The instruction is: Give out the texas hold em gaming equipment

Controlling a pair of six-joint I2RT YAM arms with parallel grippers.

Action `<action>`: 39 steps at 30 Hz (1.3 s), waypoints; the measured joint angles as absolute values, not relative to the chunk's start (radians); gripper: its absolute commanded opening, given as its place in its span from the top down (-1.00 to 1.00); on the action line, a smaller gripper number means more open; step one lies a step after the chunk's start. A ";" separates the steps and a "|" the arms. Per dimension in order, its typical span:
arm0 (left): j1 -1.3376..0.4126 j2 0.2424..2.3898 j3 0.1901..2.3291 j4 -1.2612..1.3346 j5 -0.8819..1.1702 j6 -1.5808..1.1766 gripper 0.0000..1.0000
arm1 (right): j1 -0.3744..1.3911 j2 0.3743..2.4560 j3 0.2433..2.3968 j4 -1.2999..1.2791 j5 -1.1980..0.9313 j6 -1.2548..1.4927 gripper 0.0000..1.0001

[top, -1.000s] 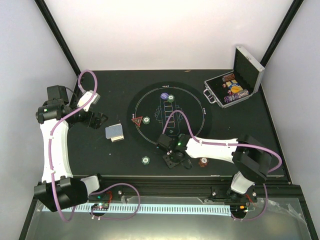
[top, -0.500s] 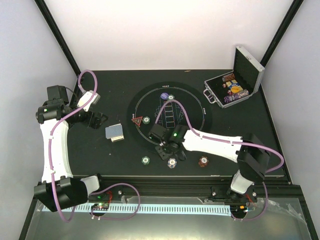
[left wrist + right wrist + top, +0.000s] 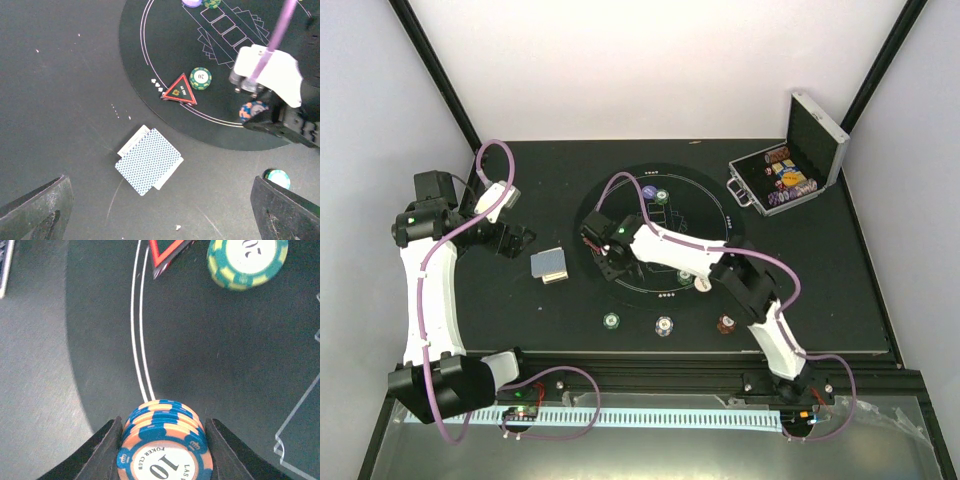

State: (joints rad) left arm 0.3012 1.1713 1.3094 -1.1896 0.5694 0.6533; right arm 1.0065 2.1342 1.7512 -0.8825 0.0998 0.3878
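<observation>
Three chips (image 3: 664, 326) off mat (image 3: 718, 214) | one triangle marker (image 3: 179, 90) | right fingers (image 3: 102, 452) clamp chip stack (image 3: 164, 452) | left fingers (image 3: 35, 212) wide

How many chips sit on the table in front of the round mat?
3, in a row by the near edge: green chip left, purple-white chip middle, red-brown chip right. The arm may hide others.

Even, bright light; mostly sharp.
</observation>
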 measured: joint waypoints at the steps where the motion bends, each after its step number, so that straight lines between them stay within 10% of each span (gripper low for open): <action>1: 0.301 1.171 1.309 -1.190 0.569 0.653 -0.98 | 0.996 2.168 1.783 -0.883 0.097 0.385 0.16; 17: 0.301 1.180 1.322 -1.190 0.569 0.654 -0.98 | 0.942 2.374 1.990 -0.903 0.051 0.381 0.15; 28: 0.301 1.180 1.322 -1.190 0.569 0.655 -0.97 | 0.941 2.386 2.001 -0.903 0.043 0.393 -0.51; 39: 0.301 1.180 1.322 -1.190 0.575 0.655 -0.98 | 0.948 1.987 1.573 -0.849 0.051 0.407 -0.64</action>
